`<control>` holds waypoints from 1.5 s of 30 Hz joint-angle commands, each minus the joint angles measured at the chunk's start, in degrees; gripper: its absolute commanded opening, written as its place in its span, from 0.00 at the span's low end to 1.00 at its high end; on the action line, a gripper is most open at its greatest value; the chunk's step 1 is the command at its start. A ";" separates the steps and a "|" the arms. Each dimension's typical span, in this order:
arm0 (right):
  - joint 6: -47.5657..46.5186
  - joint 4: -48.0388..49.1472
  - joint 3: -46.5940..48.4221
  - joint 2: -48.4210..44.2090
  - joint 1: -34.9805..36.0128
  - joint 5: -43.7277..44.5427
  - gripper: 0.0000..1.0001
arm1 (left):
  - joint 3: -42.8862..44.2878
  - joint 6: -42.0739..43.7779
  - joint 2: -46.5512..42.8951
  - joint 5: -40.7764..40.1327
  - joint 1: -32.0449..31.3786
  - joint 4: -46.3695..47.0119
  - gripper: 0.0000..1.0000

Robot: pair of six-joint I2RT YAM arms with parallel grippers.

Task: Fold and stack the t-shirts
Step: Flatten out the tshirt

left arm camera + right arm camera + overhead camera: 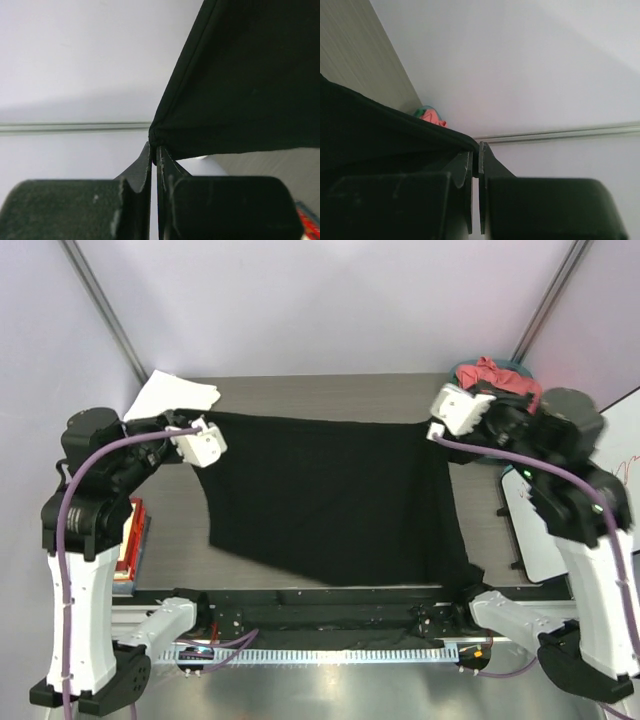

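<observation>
Up close, my left hand and right hand each clamp a corner of the soft black cloth t-shirt; only the top view shows it stretched between them over the counter.

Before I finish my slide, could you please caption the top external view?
The left gripper and right gripper, each shut on a corner, stretch the black cloth t-shirt over the grey table.
</observation>
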 commanded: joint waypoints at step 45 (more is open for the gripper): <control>-5.67 0.85 -33.47 -6.50 -14.55 -18.71 0.01 | -37.16 32.84 -4.68 10.78 11.95 22.13 0.00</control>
